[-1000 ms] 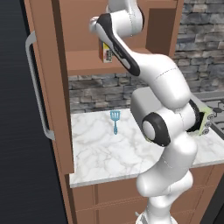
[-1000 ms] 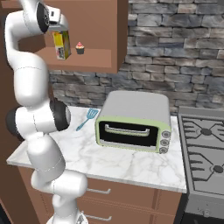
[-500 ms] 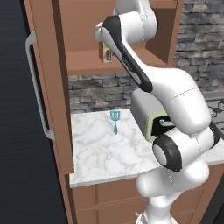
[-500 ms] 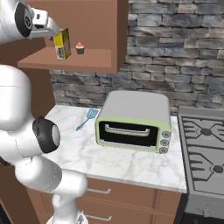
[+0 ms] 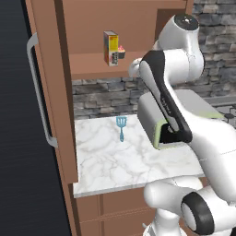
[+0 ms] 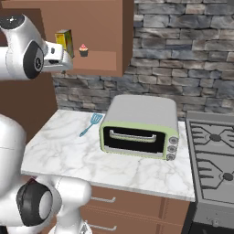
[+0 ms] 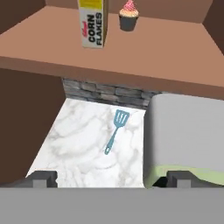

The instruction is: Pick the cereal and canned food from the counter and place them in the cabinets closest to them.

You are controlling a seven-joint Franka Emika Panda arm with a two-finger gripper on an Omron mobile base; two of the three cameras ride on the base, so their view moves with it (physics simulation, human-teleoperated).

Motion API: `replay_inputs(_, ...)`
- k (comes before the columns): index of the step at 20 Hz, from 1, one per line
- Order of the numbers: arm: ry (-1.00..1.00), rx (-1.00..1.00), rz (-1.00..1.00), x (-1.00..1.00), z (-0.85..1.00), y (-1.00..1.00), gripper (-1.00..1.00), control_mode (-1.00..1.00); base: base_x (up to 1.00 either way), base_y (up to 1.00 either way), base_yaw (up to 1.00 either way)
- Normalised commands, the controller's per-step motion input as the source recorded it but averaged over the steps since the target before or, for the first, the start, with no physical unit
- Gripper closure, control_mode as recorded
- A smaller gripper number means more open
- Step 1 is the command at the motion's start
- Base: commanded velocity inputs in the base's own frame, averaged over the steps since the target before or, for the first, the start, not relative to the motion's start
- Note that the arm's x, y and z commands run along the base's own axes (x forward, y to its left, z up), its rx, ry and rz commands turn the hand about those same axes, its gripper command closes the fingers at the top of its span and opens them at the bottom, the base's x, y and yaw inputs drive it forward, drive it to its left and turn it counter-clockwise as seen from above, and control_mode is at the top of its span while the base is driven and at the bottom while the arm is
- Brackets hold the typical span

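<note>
cereal point(image 5: 110, 48) upright on cabinet point(image 5: 99, 66) shelf beside cupcake point(image 5: 121, 52); gripper point(image 7: 113, 178) fingers spread, empty, apart from it; spatula point(image 7: 114, 131) lies on counter point(image 5: 120, 161) by toaster oven point(image 6: 139, 126).

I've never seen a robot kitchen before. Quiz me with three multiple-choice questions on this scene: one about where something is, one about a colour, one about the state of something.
1. Where does the cereal box stand?
A. On the cabinet shelf, beside the cupcake
B. On the counter by the spatula
C. On top of the toaster oven

2. What colour is the spatula on the counter?
A. Red
B. Blue
C. Green

3. How is the gripper right now?
A. Shut on the cereal box
B. Shut on the spatula
C. Open, holding nothing

Answers:
1. A: both base views show the box upright on the shelf, the cupcake next to it.
2. B: it lies pale blue on the white marble, left of the toaster oven.
3. C: in the hand view the finger tips stand far apart with nothing between them.
</note>
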Motion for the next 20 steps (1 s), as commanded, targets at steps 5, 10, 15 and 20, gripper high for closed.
replay_inputs(5,0.05,-0.01,0.04,-0.56,-1.0,-0.51,-1.0,-1.0,0.0,0.0,0.0)
replay_inputs(10,0.0,-0.01,0.01,-0.15,-0.27,-0.11,-1.0,-1.0,0.0,0.0,0.0)
replay_inputs(15,0.0,0.0,0.0,0.0,0.0,0.0,-1.0,-1.0,0.0,0.0,0.0)
replay_inputs(20,0.0,0.0,0.0,0.0,0.0,0.0,-1.0,1.0,-0.02,0.0,0.0)
